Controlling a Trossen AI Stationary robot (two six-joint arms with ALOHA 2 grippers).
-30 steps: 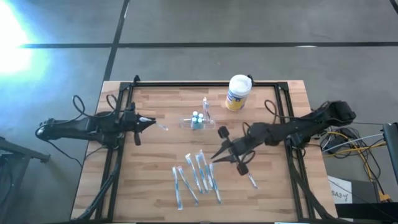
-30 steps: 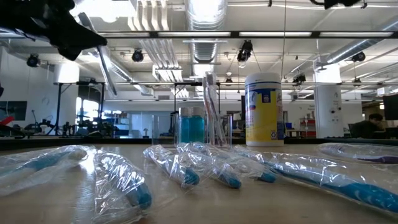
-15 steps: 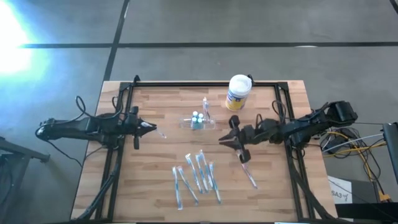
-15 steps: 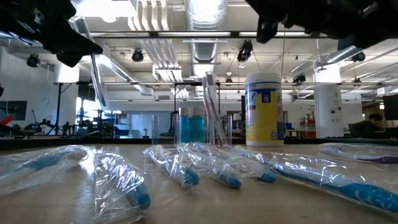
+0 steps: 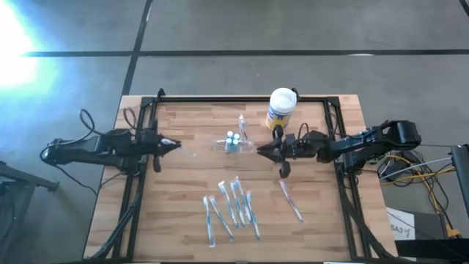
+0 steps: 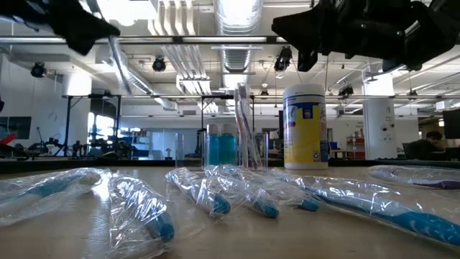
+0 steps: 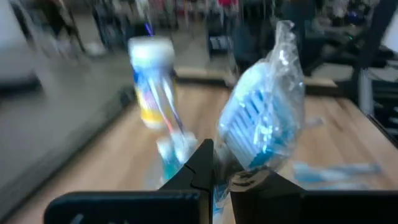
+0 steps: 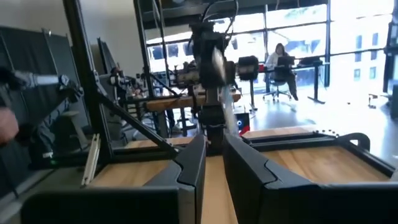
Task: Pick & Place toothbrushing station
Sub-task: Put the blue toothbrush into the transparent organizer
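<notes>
Left tool [image 5: 176, 144]: hanging at centre left of the high view, its fingers [image 7: 200, 163] clamped on a plastic-wrapped blue-and-white toothbrush [image 7: 264, 118], which is sticking out past the tips toward the middle of the bench
Right tool [image 5: 260, 150]: hovering just right of centre in the high view, fingers nearly together with only a thin gap and nothing between them
Toothbrushing station [image 5: 233, 144]: small see-through clear plastic holder, sitting slightly above centre on the light wooden bench [image 5: 183, 213], between the two tools, with one toothbrush standing upright in it in the low view [image 6: 244, 129]
White cylindrical canister with yellow-blue label [image 5: 281, 108]: standing just up and right of the holder, close to the right arm's path
Loose wrapped toothbrushes [image 5: 233, 207]: lying in a cluster in the lower middle of the high view, one more lying apart to their right
Step in hand, as I judge it: carrying the gripped toothbrush across to the holder
Doing it well: keeping the grip firm on the slippery wrap, lining the handle over an open slot before lowering, coming in upright
Watching for: the right tool crowding the holder from the other side, and a light holder sliding or tipping if nudged
</notes>
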